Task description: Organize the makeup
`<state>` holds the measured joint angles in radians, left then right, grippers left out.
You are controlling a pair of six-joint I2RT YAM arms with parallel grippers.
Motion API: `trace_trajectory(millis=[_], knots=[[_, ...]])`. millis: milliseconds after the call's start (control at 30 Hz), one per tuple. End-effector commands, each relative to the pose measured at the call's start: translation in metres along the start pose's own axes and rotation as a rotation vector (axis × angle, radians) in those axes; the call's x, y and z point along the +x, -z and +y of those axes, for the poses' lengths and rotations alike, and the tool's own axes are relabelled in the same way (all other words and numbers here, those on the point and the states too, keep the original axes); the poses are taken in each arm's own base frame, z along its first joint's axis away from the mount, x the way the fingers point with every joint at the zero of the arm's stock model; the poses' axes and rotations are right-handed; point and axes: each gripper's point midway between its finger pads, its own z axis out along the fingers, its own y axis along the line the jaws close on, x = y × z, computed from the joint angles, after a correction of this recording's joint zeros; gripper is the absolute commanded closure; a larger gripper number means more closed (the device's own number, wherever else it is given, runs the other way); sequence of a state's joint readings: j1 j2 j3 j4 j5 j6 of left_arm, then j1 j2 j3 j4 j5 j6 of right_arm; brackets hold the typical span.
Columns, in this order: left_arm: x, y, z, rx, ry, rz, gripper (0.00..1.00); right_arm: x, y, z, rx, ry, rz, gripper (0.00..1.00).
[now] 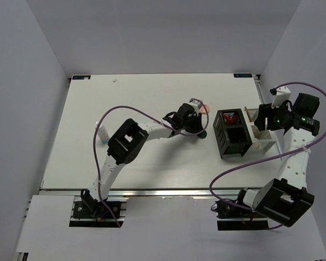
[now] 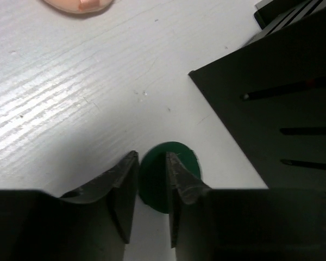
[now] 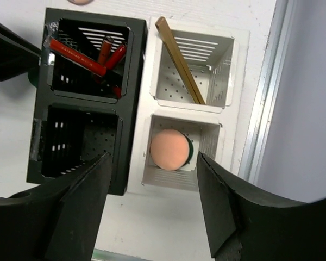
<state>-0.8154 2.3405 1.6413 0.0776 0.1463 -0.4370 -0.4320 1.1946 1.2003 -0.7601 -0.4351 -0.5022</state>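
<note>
A robot lab cell: white table [image 1: 152, 98] boxed by plain walls [image 1: 152, 32].

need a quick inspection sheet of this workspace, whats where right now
surface: white table, no spills seen
job's things: green disc on the table beside the compartment box; peach disc and small white bottle loose on the table; red tubes in one black compartment, the other looks empty; tan stick in one white compartment; second peach disc in the other
clutter: nothing seen
grippers: left gripper low at the green disc, fingers close about it, grip unclear; right gripper open above the box, holding nothing
cables: purple cables loop along both arms, off the makeup
surroundings: plain pale walls on three sides
</note>
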Motion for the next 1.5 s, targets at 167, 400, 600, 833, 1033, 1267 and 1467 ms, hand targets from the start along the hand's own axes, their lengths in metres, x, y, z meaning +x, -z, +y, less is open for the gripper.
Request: trace_trajectory(millis=[167,400,600,833,1033,1267,1467], knots=[[0.097,0.015,0.069,-0.303,-0.135,0.258,0.69,-0.027,-0.001,0.003,-0.046,-0.034,-0.089,0.31],[0.132,0.024,0.071,-0.293,-0.157,0.336,1.0,-0.037,-0.001,0.01,-0.104,-0.051,-0.11,0.31],[0.083,0.03,0.043,-0.24,-0.154,0.23,1.0,-0.039,-0.001,0.02,-0.158,-0.038,-0.125,0.31],[0.002,0.056,0.028,-0.22,-0.094,0.036,1.0,-0.025,0.007,0.077,-0.359,0.09,-0.093,0.31],[-0.05,0.098,0.018,-0.171,-0.039,-0.092,1.0,-0.014,0.005,0.14,-0.467,0.337,-0.117,0.31],[-0.075,0.138,-0.01,-0.047,0.027,-0.203,1.0,-0.016,-0.014,0.175,-0.568,0.268,-0.093,0.31],[-0.072,0.151,-0.012,-0.033,0.049,-0.202,1.0,-0.022,-0.044,0.219,-0.633,0.203,-0.09,0.29]])
